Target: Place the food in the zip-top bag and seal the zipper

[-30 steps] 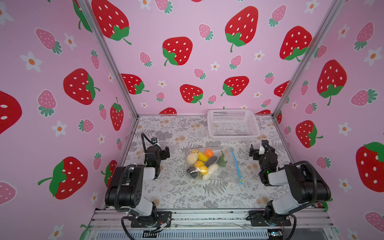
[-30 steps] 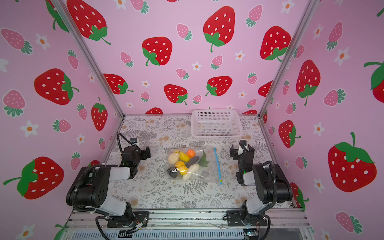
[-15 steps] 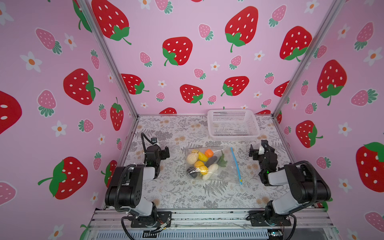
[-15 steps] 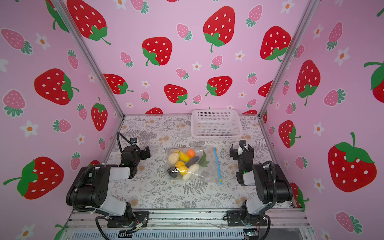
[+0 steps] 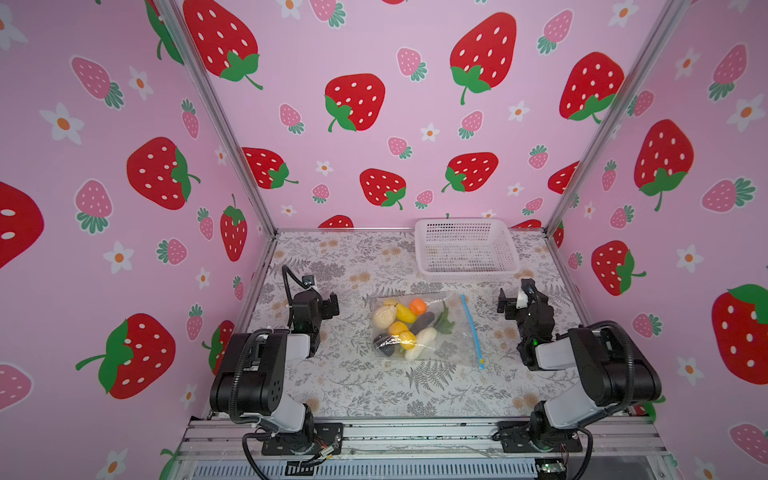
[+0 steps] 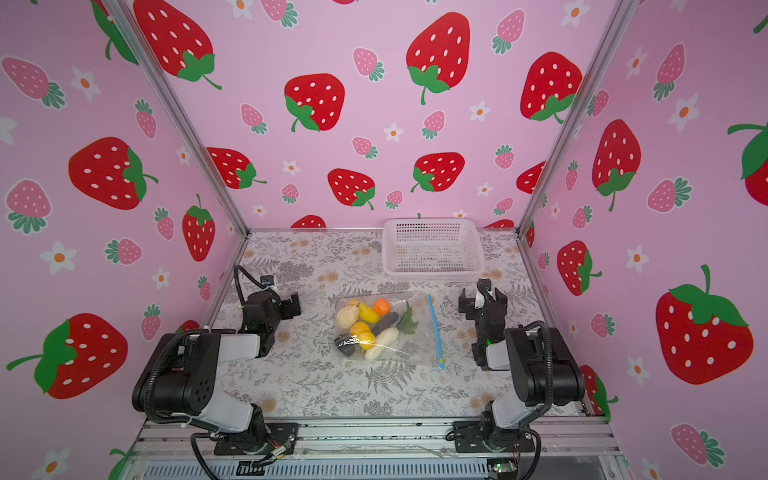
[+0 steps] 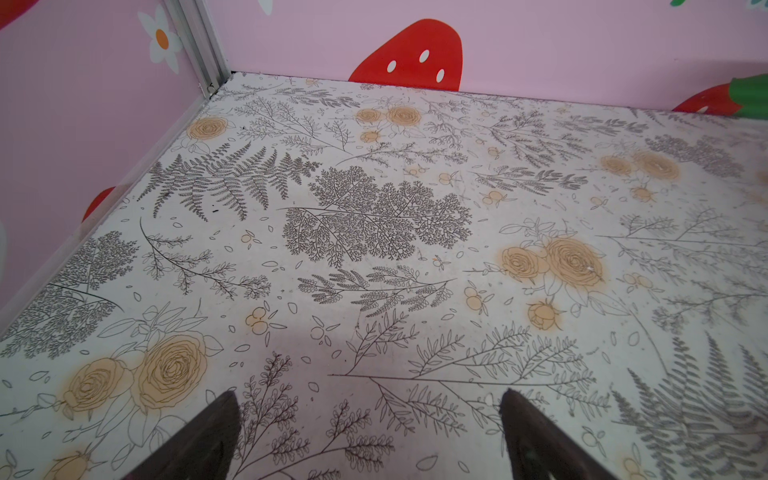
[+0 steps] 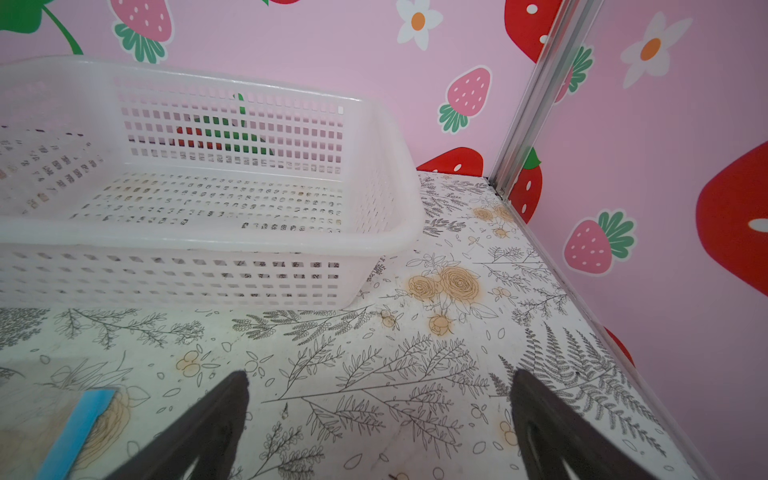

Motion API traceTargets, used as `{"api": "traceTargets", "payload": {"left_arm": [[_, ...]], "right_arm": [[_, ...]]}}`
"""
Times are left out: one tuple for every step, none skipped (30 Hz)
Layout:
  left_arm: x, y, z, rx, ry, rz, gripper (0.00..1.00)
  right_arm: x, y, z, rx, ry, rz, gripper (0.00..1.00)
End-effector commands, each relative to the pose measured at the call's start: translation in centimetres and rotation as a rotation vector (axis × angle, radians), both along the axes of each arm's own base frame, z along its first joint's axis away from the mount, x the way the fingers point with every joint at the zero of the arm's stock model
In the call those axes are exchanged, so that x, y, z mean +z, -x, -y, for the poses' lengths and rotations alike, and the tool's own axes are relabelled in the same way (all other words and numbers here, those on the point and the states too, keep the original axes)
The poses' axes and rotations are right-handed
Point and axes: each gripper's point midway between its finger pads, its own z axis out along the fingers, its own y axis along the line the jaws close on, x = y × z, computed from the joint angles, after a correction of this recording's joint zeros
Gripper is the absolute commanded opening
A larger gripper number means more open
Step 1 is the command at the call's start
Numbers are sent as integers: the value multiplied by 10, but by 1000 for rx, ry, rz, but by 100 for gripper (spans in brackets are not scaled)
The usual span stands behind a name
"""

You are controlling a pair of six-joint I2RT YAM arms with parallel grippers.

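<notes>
The transparent zip-top bag point(image 5: 453, 338) point(image 6: 417, 345) lies flat in the middle of the table in both top views. The food point(image 5: 401, 326) point(image 6: 365, 328), yellow, orange, cream, dark and green pieces, sits bunched inside its left half. The light blue zipper point(image 5: 471, 330) point(image 6: 435, 330) runs along the bag's right edge; its far end point(image 8: 79, 428) shows in the right wrist view. I cannot tell whether it is sealed. My left gripper point(image 5: 332, 305) point(image 6: 294, 305) point(image 7: 370, 399) rests open left of the bag, over bare table. My right gripper point(image 5: 513, 297) point(image 6: 473, 297) point(image 8: 380, 380) stands open right of the zipper, holding nothing.
A white perforated basket point(image 5: 467, 272) point(image 6: 432, 274) point(image 8: 208, 239) stands at the back right, just beyond my right gripper, with nothing in it. Pink strawberry walls close in the table on three sides. Both arm bases sit at the front edge.
</notes>
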Motion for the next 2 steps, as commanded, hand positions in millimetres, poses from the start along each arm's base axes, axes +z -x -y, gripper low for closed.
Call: {"api": "traceTargets", "payload": {"left_arm": [[10,-6,0,1,-7,39,99],[11,-6,1,0,-9,41,99]], "right_arm": [[4,-3,-1,13,1,14,99],[4,-2,-1,14,-2,17,99]]}}
